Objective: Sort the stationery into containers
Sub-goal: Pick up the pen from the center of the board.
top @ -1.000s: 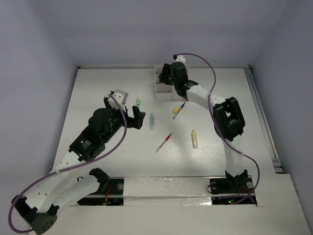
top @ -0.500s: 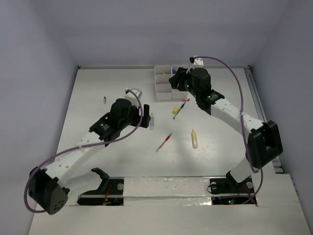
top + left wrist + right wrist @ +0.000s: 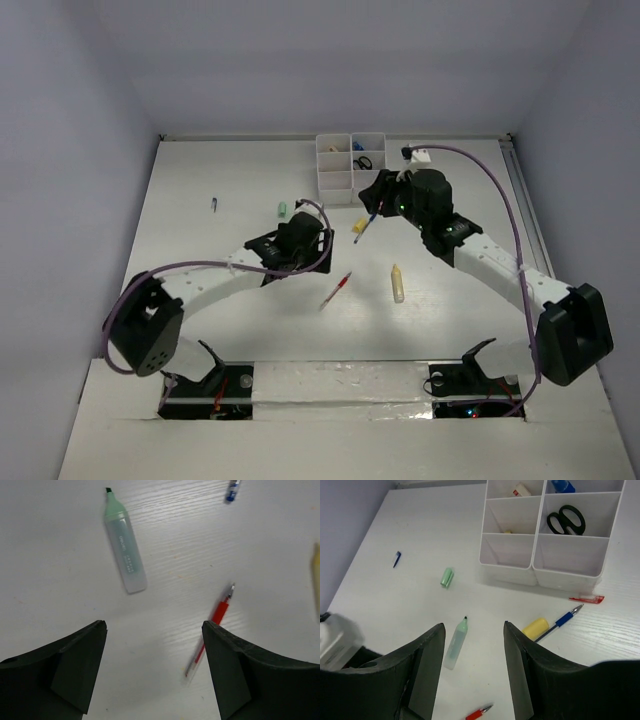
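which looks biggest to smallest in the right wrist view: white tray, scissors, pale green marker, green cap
1. white tray
2. pale green marker and scissors: similar; the marker lies nearer the camera, so not ranked
3. green cap

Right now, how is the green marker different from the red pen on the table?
The green marker is fat and pale; the red pen is thin and bright. The marker shows a dark bare tip; the pen ends in a silvery point. The pen lies nearer the open left end effector than the marker does. Both lie flat on the table, outside the white tray, with nothing gripping them.
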